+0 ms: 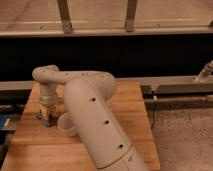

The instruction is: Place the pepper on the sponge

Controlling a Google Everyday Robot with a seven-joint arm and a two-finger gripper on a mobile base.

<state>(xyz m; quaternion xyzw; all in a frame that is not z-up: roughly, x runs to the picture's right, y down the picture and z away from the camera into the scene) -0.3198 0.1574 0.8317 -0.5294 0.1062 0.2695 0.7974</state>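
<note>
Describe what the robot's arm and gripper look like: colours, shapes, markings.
The arm is a thick, smooth cream-coloured tube of rounded segments with bulbous joints; small dark round holes dot its side. No cables or lettering show. The gripper, low over the left part of the wooden table, is a smaller, darker brownish-grey piece below the cream wrist.

Arm (95, 115) curls over, wrist (47, 97) vertical, jaws pointing down at view's left.

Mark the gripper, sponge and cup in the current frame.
gripper (47, 113): camera view, its tip, low over the sponge.
sponge (43, 118): camera view, left edge beside the gripper.
cup (65, 123): camera view, side wall.
</note>
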